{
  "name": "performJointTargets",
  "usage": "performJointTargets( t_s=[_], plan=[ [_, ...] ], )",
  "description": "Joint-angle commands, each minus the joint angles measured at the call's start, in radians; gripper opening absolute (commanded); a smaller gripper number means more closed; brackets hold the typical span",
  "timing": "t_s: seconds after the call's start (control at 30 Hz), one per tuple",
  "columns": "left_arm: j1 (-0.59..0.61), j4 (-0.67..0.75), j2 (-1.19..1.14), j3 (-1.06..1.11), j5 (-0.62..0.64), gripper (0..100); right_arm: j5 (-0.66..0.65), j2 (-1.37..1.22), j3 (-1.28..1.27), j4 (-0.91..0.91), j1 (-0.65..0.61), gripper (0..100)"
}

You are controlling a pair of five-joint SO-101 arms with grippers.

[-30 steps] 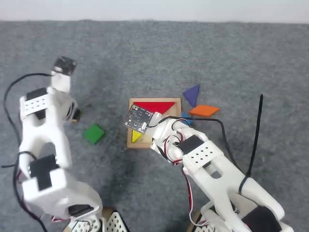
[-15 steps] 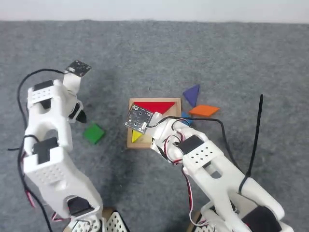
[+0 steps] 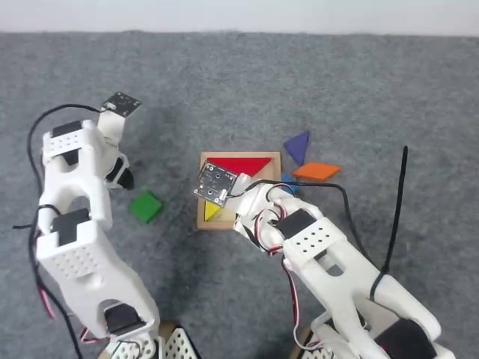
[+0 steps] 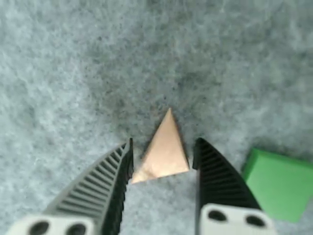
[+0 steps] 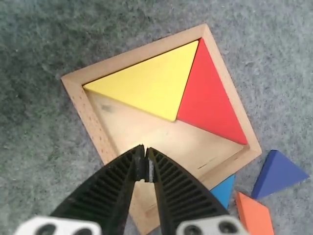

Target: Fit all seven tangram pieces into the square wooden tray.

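The step in hand looks to be picking up the tan triangle (image 4: 165, 152) that lies flat on the grey counter (image 4: 73, 58), at the left of the high view and well apart from the tray (image 3: 200, 161). The left pincer (image 4: 164, 144) stands moderately open with one jaw on either side of the piece near its wide base. Whether either jaw already touches it cannot be told. To grasp well, it should probably settle low enough to catch the thin edges. It should also close squarely across the base, since the slanted sides could let the triangle squirt out toward its tip. The green square (image 4: 279, 182) lies just beside one jaw, so a sideways drift might nudge it. The right pincer (image 5: 142, 164) is closed on nothing and hangs over the bare part of the tray. There the yellow triangle (image 5: 146, 85) and red triangle (image 5: 208, 95) already sit edge to edge. It may need to clear off before the tan piece comes in. A blue triangle (image 5: 276, 174) and an orange piece (image 5: 254, 215) wait outside the tray.
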State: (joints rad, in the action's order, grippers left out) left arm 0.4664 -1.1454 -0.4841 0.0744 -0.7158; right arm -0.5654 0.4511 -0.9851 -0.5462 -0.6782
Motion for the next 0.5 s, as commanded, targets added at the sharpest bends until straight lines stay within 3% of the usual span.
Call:
performJointTargets(
  t_s=[0.0,0.17,0.3,0.47],
  plan=[
    [-0.012,-0.012,-0.003,-0.018,-0.012,17,0.005,0.004,0.009,0.024,-0.004,0.9],
    [-0.014,-0.037,-0.002,-0.019,-0.021,12,0.005,0.007,0.009,0.024,-0.004,0.9],
    [-0.014,-0.12,0.026,-0.031,-0.094,12,0.005,0.008,0.009,0.024,-0.004,0.9],
    [-0.008,-0.147,0.097,-0.028,-0.095,12,0.005,0.008,0.009,0.024,-0.004,0.9]
  ],
)
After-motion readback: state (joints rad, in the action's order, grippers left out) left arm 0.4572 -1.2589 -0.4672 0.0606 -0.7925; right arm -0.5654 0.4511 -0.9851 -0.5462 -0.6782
